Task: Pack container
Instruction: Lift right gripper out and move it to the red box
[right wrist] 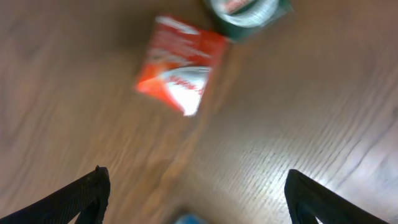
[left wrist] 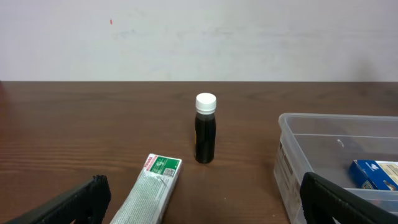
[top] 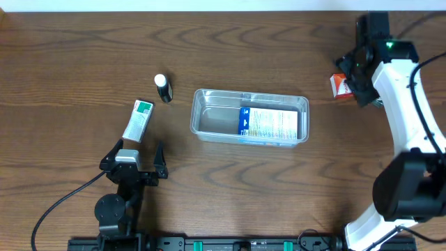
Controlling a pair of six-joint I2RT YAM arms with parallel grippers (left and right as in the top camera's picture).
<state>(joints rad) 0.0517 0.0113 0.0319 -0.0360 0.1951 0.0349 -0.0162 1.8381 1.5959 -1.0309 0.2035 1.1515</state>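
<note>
Overhead, container (top: 216, 111): we judge it light, rigid; grip 9 o'clock rim.
Left end effector (top: 134, 155): released.
Right end effector (right wrist: 194, 175): released.

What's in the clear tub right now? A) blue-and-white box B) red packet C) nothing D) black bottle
A: the blue-and-white box lies inside the right half of the tub; the bottle stands on the table left of it, and the red packet lies on the table to its right.
</note>
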